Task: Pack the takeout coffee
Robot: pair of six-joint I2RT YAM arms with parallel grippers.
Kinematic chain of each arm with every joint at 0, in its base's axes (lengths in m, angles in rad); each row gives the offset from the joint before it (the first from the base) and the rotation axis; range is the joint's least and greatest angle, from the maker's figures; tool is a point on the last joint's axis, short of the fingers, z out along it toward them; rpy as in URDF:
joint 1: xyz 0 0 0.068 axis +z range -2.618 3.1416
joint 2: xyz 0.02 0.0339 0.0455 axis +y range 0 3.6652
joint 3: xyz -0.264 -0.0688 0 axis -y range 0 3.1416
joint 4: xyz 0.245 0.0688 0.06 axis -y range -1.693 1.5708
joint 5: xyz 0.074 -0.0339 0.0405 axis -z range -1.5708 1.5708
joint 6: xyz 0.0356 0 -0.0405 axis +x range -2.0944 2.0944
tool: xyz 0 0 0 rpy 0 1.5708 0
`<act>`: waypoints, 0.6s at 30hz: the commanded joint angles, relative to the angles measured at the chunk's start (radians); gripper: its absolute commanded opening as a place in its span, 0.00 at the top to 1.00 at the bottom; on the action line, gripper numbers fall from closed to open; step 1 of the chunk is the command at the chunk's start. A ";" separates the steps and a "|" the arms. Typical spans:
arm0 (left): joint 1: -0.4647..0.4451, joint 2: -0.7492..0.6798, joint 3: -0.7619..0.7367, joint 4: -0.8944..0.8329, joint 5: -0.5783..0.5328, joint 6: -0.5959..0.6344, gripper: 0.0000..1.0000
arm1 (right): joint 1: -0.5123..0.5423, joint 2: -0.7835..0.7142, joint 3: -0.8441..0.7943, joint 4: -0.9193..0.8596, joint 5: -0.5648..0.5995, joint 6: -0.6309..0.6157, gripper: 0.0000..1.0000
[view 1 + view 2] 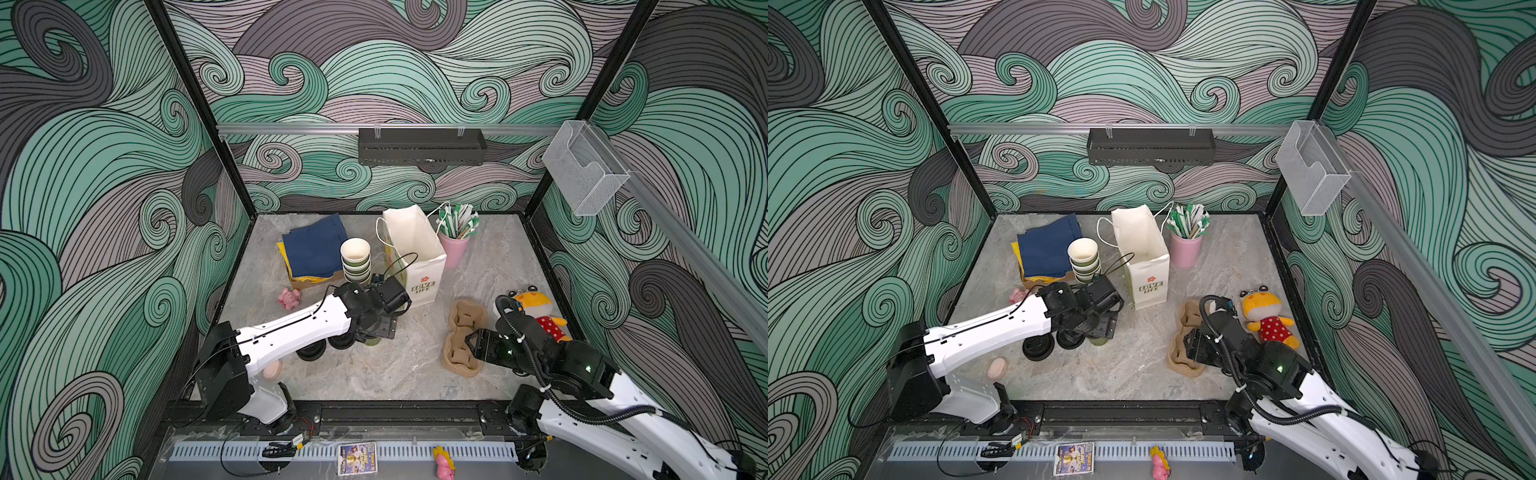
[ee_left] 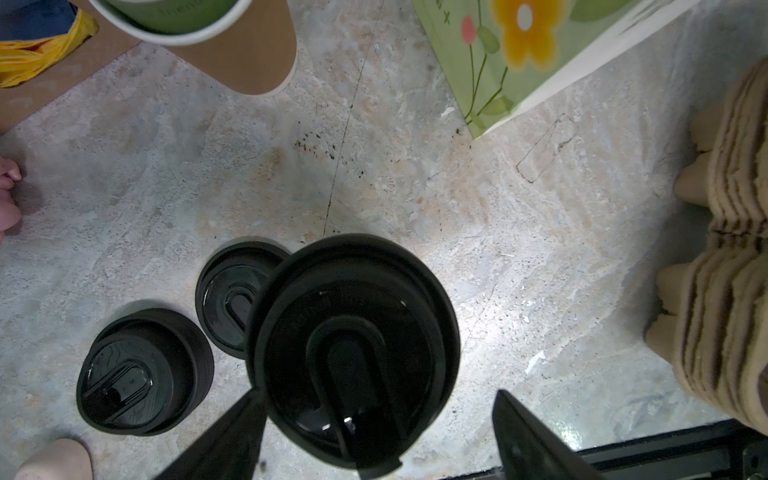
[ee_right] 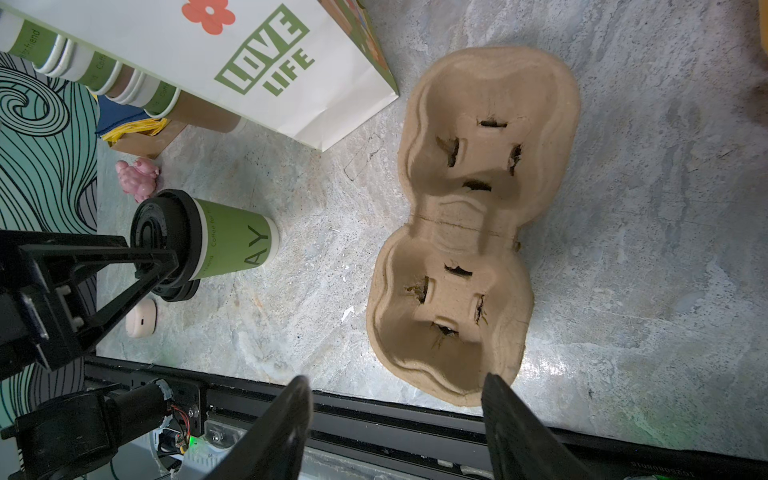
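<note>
Left jaws wide about the capped cup [image 3: 232,241], not gripping; right jaws spread over the pulp carrier's [image 3: 478,166] front end, seemingly to steady it for loading.

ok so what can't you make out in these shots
Lidded cup: in both top views nearly all hidden under the left arm.
Its contents: the black lid covers them, left wrist view.
Pulp carrier: cut off by the left wrist view's edge.
Cup print: curves out of sight, right wrist view.
</note>
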 commanded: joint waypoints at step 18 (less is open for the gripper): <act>0.376 -0.264 0.279 -0.087 0.003 0.117 0.13 | -0.008 0.164 0.199 -0.051 0.026 -0.138 0.33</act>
